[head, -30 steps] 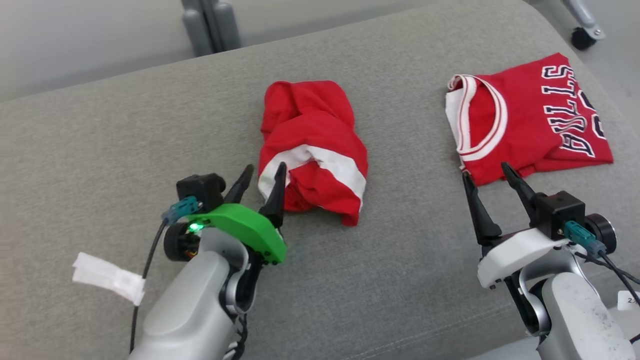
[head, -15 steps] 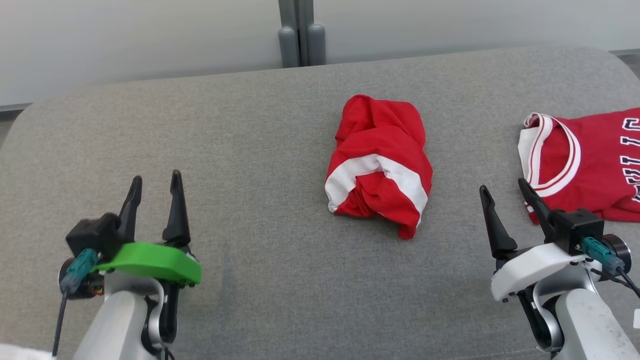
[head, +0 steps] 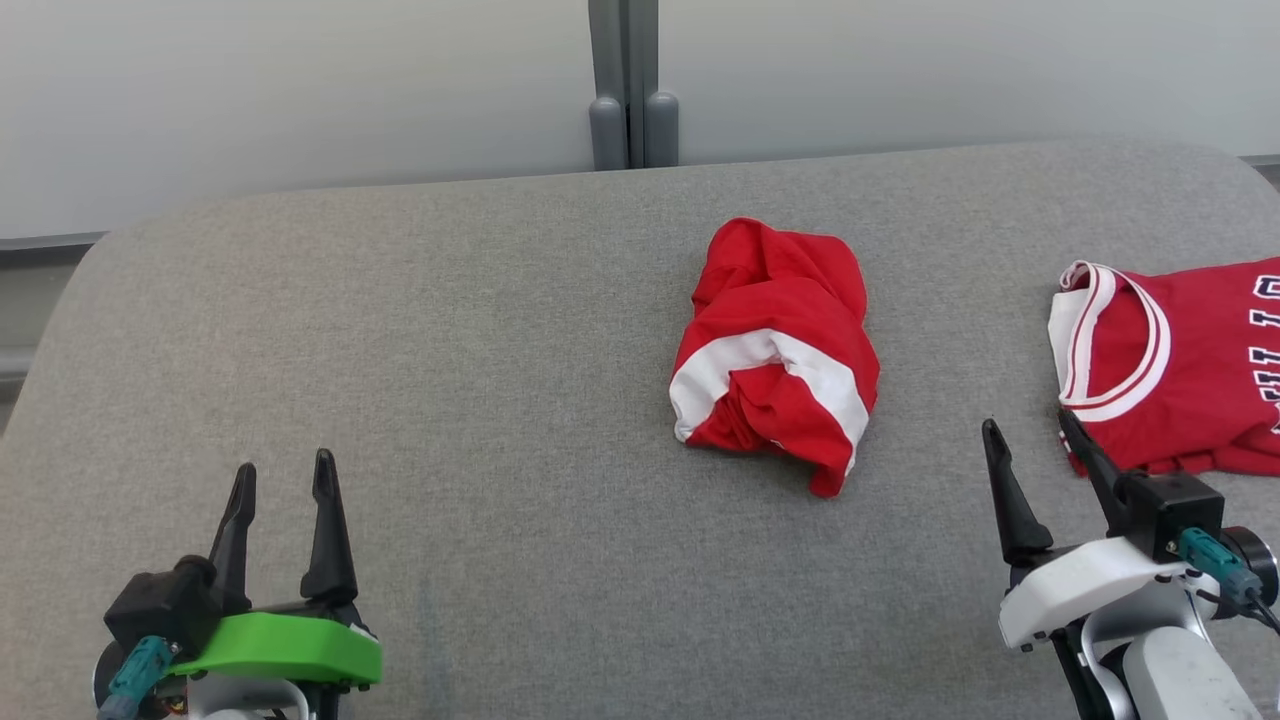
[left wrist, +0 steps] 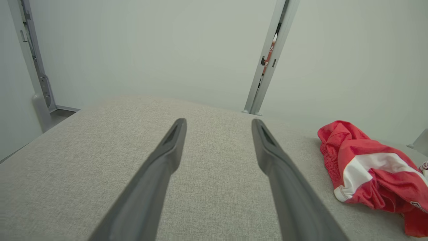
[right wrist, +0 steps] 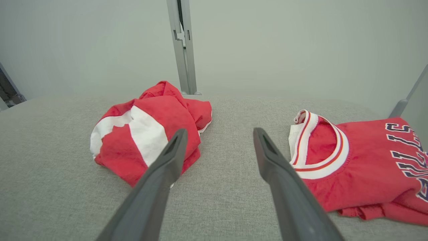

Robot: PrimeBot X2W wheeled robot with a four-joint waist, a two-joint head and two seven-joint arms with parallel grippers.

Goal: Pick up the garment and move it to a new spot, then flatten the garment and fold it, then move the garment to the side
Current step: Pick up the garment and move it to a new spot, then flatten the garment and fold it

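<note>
W/ left gripper (head: 284,463) & right gripper (head: 1028,420) wide open, empty, the crumpled red-and-white cloth garment (head: 775,355) is best pinched at a raised fold.

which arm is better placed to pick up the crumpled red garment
Right, probably. The right gripper is open and sits closer to the crumpled garment; the left gripper, also open, is far across the grey cushion.

Left tool (head: 284,463) and right tool (head: 1028,420) low at either side, fingers wide apart, tips forward.
</note>
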